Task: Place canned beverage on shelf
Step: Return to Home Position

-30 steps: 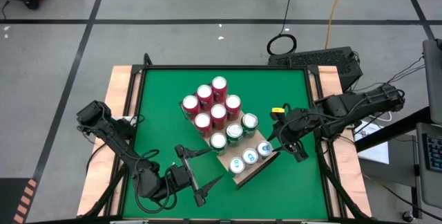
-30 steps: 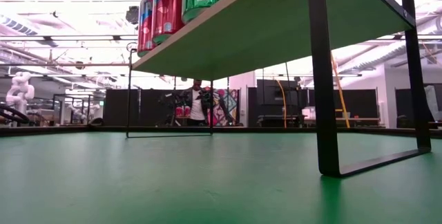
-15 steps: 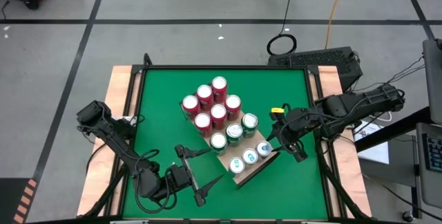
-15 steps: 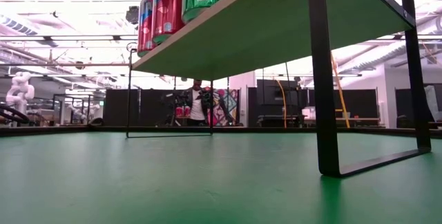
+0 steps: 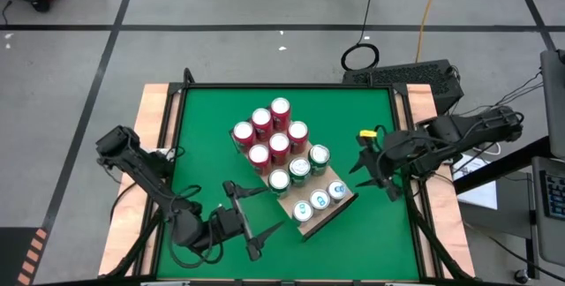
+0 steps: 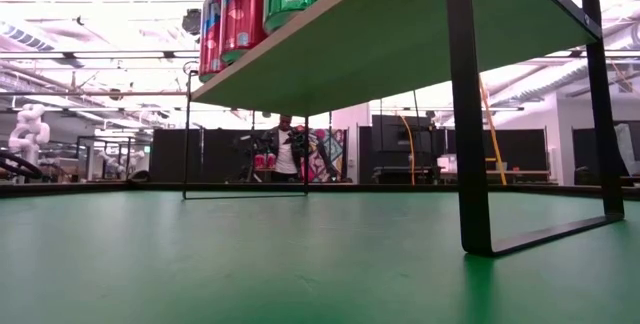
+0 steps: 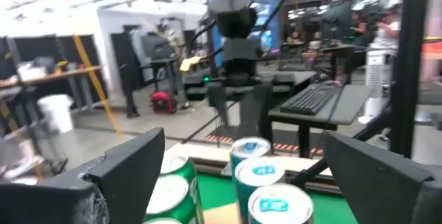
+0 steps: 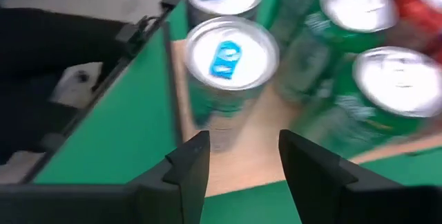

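The shelf, a light wood board on thin dark legs, stands mid-table; the low view shows its underside. On it stand several red cans and several green cans. My right gripper is open and empty just off the shelf's right end. In its wrist view the nearest blue-tabbed can stands on the board ahead of the fingers. My left gripper is open and empty near the table's near edge, left of the shelf; its wrist view faces the cans.
Bare green table lies left of the shelf and along the far edge. The shelf's dark legs stand on the table top. A keyboard lies beyond the table's right edge. People stand in the room behind.
My right gripper has drawn back toward the table's right edge, away from the rightmost blue-tabbed can on the shelf. The cans stand as before.
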Controlling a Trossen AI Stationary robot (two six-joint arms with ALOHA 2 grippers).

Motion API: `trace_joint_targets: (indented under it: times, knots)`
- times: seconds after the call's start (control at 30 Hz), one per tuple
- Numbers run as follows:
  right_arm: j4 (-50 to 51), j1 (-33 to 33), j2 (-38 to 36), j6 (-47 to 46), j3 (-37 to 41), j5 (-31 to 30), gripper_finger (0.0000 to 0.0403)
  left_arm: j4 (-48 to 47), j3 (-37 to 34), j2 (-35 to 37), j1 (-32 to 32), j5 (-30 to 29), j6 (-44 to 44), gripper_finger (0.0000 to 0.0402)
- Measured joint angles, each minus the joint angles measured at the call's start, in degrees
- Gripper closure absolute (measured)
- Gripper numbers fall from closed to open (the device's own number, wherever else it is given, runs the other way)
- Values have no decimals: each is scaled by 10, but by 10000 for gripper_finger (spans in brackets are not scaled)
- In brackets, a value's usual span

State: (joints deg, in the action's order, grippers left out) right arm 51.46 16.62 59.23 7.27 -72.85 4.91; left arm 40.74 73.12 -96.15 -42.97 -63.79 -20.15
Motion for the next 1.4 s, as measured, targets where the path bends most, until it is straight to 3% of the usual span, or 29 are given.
trace_joint_targets:
  times: [0.17, 0.3, 0.53, 0.77, 0.93, 1.2, 1.4]
  knots:
    - [-26, 0, -49, 30, 24, -65, 238, -30, 0, 50, 5, 60, -16, 55]
    - [-71, 0, -84, 48, 48, -82, 247, -144, 0, 107, 16, 120, 11, 99]
    - [-139, 0, -133, 86, 111, -83, 318, -321, 0, 164, 63, 192, 107, 184]
    - [-207, 0, -169, 114, 165, -82, 395, -346, -13, 158, 90, 250, 109, 297]
    - [-255, -1, -193, 120, 217, -82, 396, -351, -31, 158, 92, 244, 100, 383]
    - [-294, -13, -215, 130, 264, -83, 402, -355, -81, 158, 92, 261, 80, 396]
    - [-296, -25, -228, 117, 291, -80, 402, -363, -116, 158, 92, 262, 126, 400]
